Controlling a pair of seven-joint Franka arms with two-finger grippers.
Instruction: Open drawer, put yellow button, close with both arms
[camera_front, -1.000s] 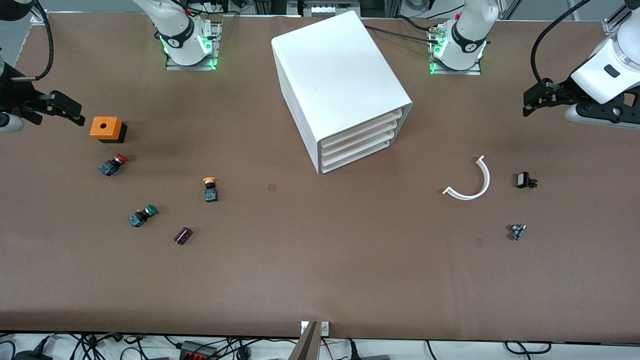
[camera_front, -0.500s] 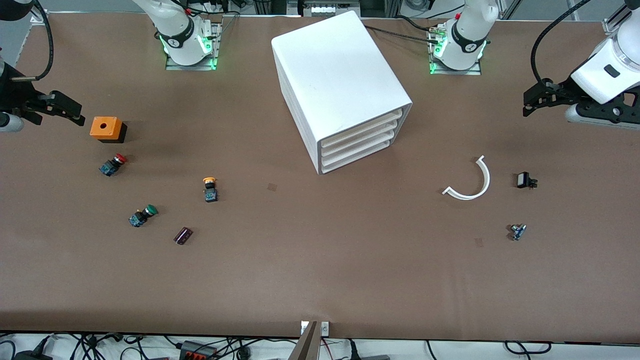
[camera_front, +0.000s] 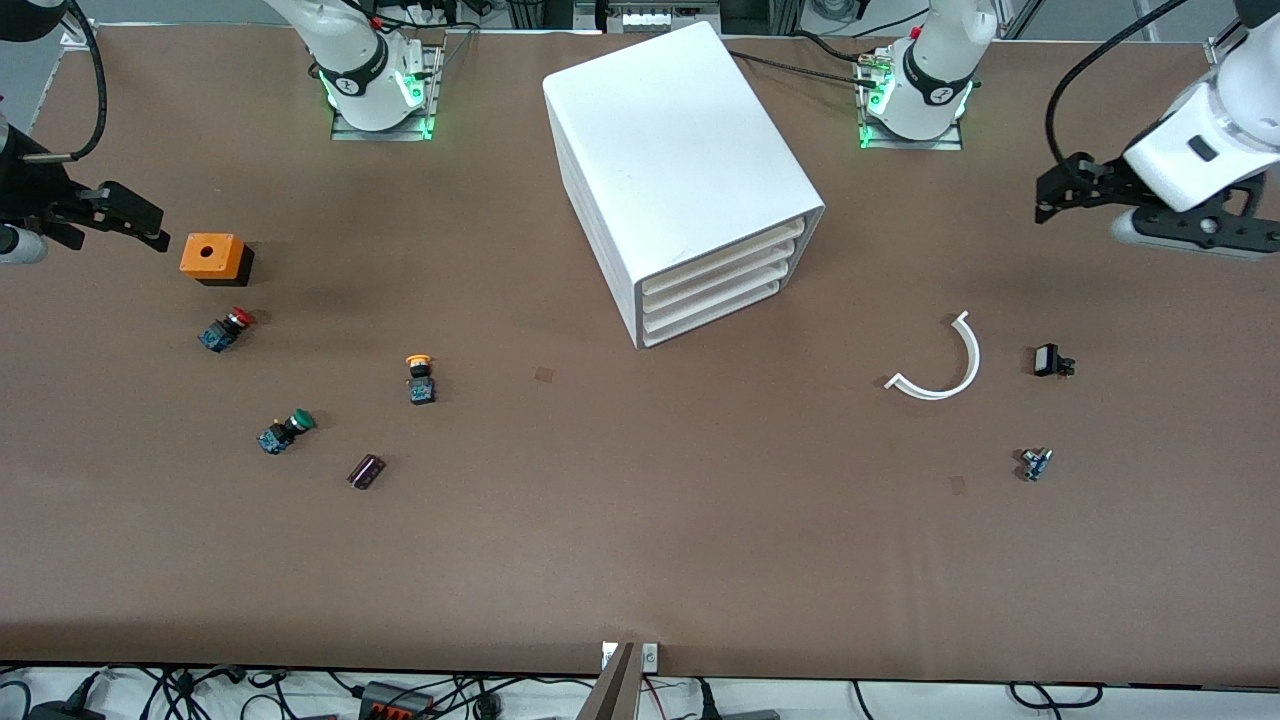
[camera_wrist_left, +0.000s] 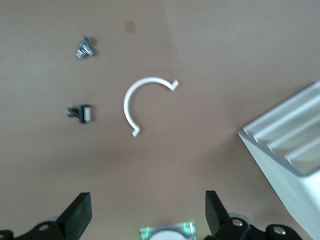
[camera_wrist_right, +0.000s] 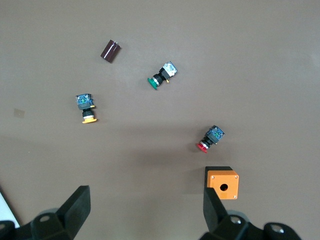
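The white cabinet (camera_front: 680, 170) stands mid-table with four shut drawers; the top drawer (camera_front: 725, 258) is closed. The cabinet's corner shows in the left wrist view (camera_wrist_left: 290, 160). The yellow button (camera_front: 420, 378) lies on the table toward the right arm's end, also in the right wrist view (camera_wrist_right: 86, 108). My left gripper (camera_front: 1050, 195) hangs open and empty above the table at the left arm's end; it shows open in its wrist view (camera_wrist_left: 147, 212). My right gripper (camera_front: 135, 222) hangs open and empty beside the orange box; it shows open in its wrist view (camera_wrist_right: 145, 210).
An orange box (camera_front: 212, 257), a red-capped button (camera_front: 226, 329), a green-capped button (camera_front: 286, 430) and a dark cylinder (camera_front: 365, 471) lie around the yellow button. A white curved strip (camera_front: 945, 365), a black part (camera_front: 1050, 361) and a small metal part (camera_front: 1035, 463) lie toward the left arm's end.
My left gripper has shifted a little toward the cabinet and toward the robots' side of the table. The right arm and the objects have not moved.
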